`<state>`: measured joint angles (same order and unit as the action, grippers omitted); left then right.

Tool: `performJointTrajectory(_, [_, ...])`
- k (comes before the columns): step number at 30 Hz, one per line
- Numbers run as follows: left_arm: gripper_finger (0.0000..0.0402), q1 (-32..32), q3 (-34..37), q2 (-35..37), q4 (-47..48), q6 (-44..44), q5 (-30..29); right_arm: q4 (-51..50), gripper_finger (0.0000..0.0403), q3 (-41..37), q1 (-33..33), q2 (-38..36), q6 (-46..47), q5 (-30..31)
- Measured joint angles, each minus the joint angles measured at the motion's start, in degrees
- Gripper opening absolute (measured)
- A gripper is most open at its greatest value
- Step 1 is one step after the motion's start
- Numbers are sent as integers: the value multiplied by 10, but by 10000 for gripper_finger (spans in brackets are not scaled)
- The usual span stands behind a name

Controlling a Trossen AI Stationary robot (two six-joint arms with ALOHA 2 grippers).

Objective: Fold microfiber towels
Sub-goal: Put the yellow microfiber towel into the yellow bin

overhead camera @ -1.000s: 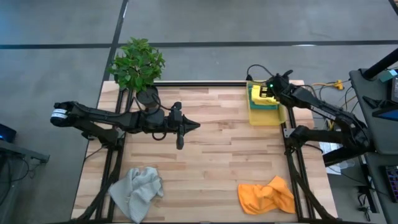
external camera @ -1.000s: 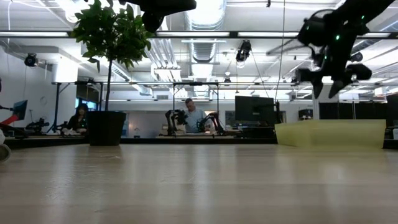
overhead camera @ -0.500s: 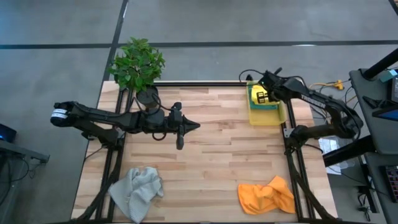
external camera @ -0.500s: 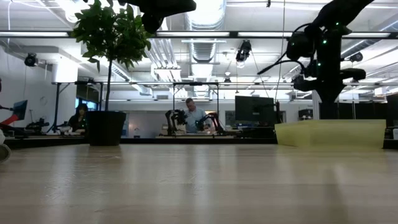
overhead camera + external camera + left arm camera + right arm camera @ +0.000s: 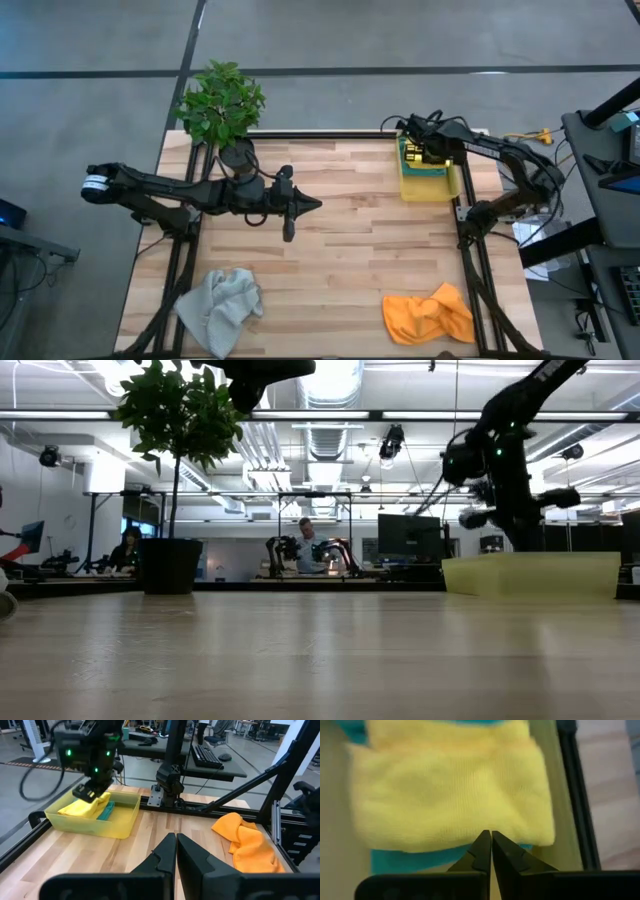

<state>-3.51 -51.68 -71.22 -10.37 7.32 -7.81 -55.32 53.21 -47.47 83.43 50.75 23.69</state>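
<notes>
A folded yellow towel [image 5: 450, 795] lies on a teal towel [image 5: 410, 860] inside the yellow bin [image 5: 425, 190] at the table's far right. My right gripper [image 5: 487, 837] is shut and points steeply down into the bin, its tips at the yellow towel's edge. A crumpled light grey towel [image 5: 222, 308] lies at the near left and a crumpled orange towel [image 5: 428, 314] at the near right, both flat on the wood. My left gripper [image 5: 315, 203] is shut and hovers level over the table's middle, holding nothing. My right gripper comes from above with shut fingers at the yellow towel's edge [image 5: 485, 827], where the teal towel shows beneath. Whether the tips touch the cloth, I cannot tell. The towel lies flat in the bin.
A potted plant [image 5: 222, 105] stands at the far left corner. Bare wood lies between the bin and the two crumpled towels. Black frame rails run along the table's left and right edges. People sit in the room beyond the far edge.
My right gripper has come down into the yellow bin, tipping to point more steeply down, and has shut its fingers. The towels have stayed where they were.
</notes>
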Motion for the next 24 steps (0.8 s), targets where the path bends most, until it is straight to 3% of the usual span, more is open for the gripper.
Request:
performJointTrajectory(5, [0,0,0,0,0,0,0,-13,9,-6,-1,45,8,-3])
performJointTrajectory(13, [0,0,5,0,1,14,1,-19,9,-4,31,4,104,37])
performJointTrajectory(18, [0,0,11,0,3,14,1,-12,9,-5,4,24,88,47])
performJointTrajectory(24, [0,0,12,0,2,14,1,-19,9,-5,-17,67,50,0])
